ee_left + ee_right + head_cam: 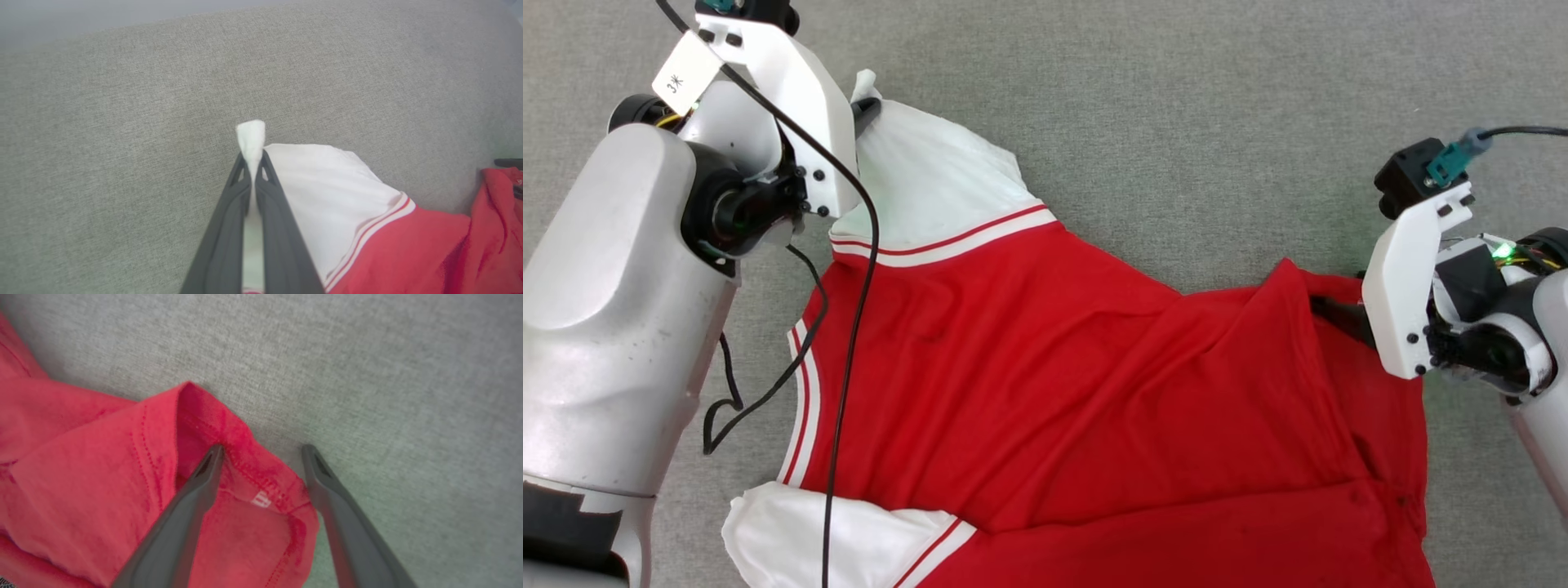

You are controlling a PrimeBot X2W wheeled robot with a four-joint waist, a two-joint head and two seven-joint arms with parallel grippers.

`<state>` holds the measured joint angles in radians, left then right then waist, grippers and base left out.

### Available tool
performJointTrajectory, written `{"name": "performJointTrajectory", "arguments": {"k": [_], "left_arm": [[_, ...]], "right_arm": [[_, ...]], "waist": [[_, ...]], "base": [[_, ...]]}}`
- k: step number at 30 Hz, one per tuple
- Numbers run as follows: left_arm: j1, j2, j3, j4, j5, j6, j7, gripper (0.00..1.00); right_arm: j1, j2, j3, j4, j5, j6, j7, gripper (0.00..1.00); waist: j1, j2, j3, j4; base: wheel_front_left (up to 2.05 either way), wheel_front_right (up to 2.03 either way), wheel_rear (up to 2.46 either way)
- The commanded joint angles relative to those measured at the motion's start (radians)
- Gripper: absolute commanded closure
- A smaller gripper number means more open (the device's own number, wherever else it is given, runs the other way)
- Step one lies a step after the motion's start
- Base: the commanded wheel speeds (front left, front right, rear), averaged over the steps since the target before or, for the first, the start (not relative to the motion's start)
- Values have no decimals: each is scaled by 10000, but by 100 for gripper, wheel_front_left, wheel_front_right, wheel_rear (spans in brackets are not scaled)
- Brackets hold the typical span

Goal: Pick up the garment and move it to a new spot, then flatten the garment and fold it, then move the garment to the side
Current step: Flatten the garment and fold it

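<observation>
garment (pixel 1045 367) sleeve pinched in left pincer (pixel 253 163), hem inside spread right pincer (pixel 263 449)

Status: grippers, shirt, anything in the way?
Left gripper shut on the garment, pinching a white sleeve tip. Right gripper open, fingers around a red hem corner, not gripping. Black cable drapes across the garment.

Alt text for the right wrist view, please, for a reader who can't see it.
The right gripper stands open with its two dark fingers either side of a stitched hem corner of the red garment. One finger is over the cloth, the other over the grey woven surface beside it.
</observation>
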<state>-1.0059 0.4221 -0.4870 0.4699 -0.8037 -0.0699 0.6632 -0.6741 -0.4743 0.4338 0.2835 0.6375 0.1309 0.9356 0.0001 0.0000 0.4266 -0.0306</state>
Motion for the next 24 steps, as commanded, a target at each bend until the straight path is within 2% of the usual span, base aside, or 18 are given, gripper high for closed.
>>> {"name": "performJointTrajectory", "arguments": {"k": [1, 2, 3, 7, 14, 20, 24], "left_arm": [[128, -6, -24, -26, -25, -43, -80, 100], [152, 7, -24, -21, -46, -67, -103, 100], [174, 22, -27, -1, -53, -86, -150, 100], [276, 66, -45, 86, 6, -135, -398, 100], [485, 185, 227, 82, 55, -136, -1338, 100], [1243, 443, 609, -354, -135, 39, -2010, 100], [2296, 743, 954, -917, -354, 261, -2456, 100]], "right_arm": [[275, -2, 362, 424, 99, -4, 368, 0], [278, -50, 566, 612, 168, -4, 583, 64], [287, -79, 688, 813, 298, -4, 793, 100], [-131, -143, 841, 935, 546, -7, 726, 100], [-789, -318, -108, 556, 535, -7, -819, 100], [-83, -446, -916, 342, 339, -7, -1738, 100], [722, -365, -1431, 94, 224, -7, -2158, 100]], "waist": [[-1, 0, 16, 38], [-1, 0, 15, 61], [-1, 0, 4, 83], [-1, 0, -140, 152], [-1, 0, -628, 272], [-1, 0, -1123, 362], [-1, 0, -1518, 395]], "base": [[0, 0, 0], [0, 0, 0], [0, 0, 0], [0, 0, 0], [0, 0, 0], [0, 0, 0], [0, 0, 0]]}}
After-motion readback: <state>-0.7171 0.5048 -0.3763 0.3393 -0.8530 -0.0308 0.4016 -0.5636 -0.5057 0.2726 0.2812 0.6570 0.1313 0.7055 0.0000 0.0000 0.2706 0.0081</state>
